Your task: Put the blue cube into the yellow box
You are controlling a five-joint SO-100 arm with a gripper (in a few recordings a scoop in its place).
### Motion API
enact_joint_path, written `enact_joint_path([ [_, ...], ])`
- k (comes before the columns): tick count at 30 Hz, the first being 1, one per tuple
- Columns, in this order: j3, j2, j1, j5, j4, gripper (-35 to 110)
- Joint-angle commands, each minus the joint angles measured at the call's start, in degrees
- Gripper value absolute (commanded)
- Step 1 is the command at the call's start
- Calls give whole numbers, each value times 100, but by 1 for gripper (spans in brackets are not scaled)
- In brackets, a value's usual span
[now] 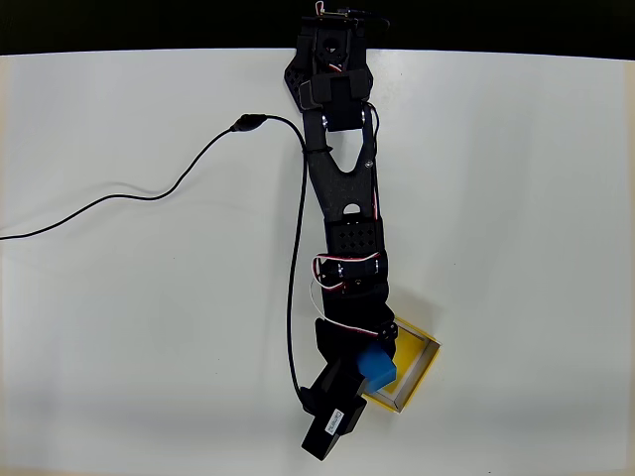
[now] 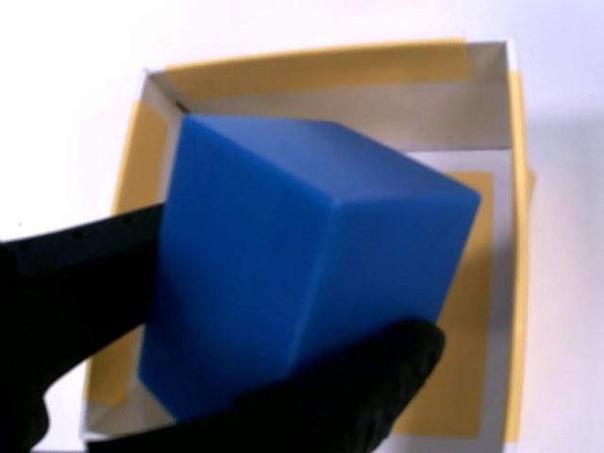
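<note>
The blue cube (image 2: 302,274) hangs tilted right over the yellow box (image 2: 477,311), pinched between two black fingers (image 2: 75,283) in the wrist view. From overhead, the blue cube (image 1: 378,366) sits at the tip of my black gripper (image 1: 375,363), above the left part of the yellow box (image 1: 415,359) near the table's front edge. My gripper is shut on the cube. The cube does not touch the box floor. The cube hides much of the yellow floor.
A black cable (image 1: 149,194) runs from the left edge across the white table (image 1: 536,198) to the arm and down beside it. The arm (image 1: 342,188) stretches from the back edge toward the front.
</note>
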State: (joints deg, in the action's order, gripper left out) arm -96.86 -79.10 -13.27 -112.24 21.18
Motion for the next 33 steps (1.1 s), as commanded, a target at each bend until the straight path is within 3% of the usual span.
enact_joint_path([
  [1, 272, -413, -97, -18, -229, 26],
  [10, -237, -940, -325, 26, -527, 28],
  [18, -1116, -3067, -360, 18, -352, 19],
  [33, -4605, -6732, 1441, -290, 896, 1],
])
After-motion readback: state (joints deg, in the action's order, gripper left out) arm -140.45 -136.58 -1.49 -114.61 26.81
